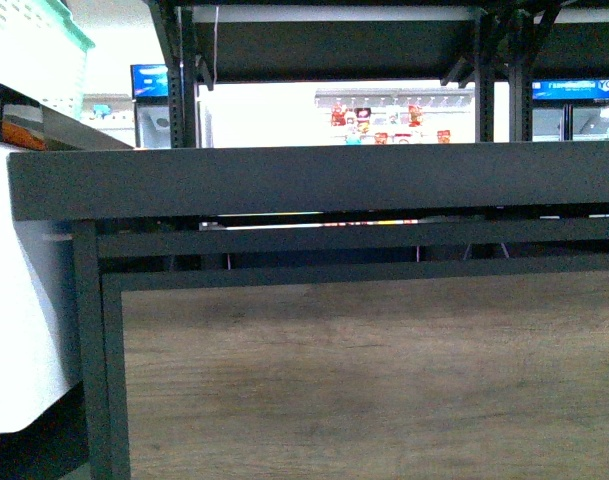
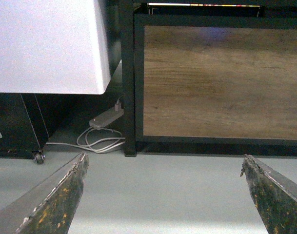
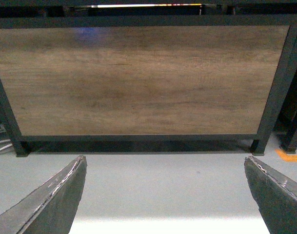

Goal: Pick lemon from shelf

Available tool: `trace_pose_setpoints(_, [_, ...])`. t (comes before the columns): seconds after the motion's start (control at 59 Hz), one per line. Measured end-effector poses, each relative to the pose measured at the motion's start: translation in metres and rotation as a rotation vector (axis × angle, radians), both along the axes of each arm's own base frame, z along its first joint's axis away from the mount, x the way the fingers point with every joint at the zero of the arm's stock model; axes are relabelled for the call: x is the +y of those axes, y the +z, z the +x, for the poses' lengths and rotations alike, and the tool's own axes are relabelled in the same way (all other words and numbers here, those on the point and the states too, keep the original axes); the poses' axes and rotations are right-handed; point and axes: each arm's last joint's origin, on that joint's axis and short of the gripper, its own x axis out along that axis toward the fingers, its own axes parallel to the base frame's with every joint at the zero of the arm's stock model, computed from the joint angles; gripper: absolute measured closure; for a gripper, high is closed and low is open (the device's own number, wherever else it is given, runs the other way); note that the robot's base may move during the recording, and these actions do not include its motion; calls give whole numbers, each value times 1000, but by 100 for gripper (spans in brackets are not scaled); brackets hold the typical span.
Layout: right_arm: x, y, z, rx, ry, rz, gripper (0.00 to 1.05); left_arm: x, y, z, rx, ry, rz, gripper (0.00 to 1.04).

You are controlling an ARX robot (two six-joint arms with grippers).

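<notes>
The background was a brightly lit shop floor with glass-door coolers and blue signs, seen through the gap above the wide black metal shelf (image 1: 314, 180) with upright posts and a wood-look front panel (image 1: 374, 380). A white cabinet (image 1: 24, 300) stood just beside the shelf's left post, with a pale green slatted basket (image 1: 34, 40) above it.

The small yellow lemon was not visible in any view. The front camera sat level with the deck's rim, so the deck top, where the fruit presumably lay, was hidden.

The left end effector (image 2: 164, 163) was released, with its fingers spread wide and nothing between them. It hung low over the grey floor (image 2: 163, 195) and faced the panel's left corner. The right end effector (image 3: 164, 163) was likewise released and empty, and faced the middle of the panel.

Risks noted:
- Both arms sat below the deck. A straight rise close to the panel would likely strike the projecting rim.
- The target was unsighted, so any reach begun before the deck top came into view would be blind.
- The dark upper tier (image 1: 334, 45) limited headroom, and a high approach could hit it.
- A white cable and power strip (image 2: 102, 131) lay beside the left post, and the cabinet stood close by. A wide swing of the left arm could catch the cabinet.
- A smooth oval fruit would probably roll if nudged off-centre.
</notes>
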Motion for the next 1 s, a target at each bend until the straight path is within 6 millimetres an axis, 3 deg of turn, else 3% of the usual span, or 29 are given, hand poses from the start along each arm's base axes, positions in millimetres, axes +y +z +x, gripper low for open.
trace_pose_setpoints(1.001, [0, 0, 0, 0, 2, 0, 7, 0, 0, 0, 1, 0, 0, 8])
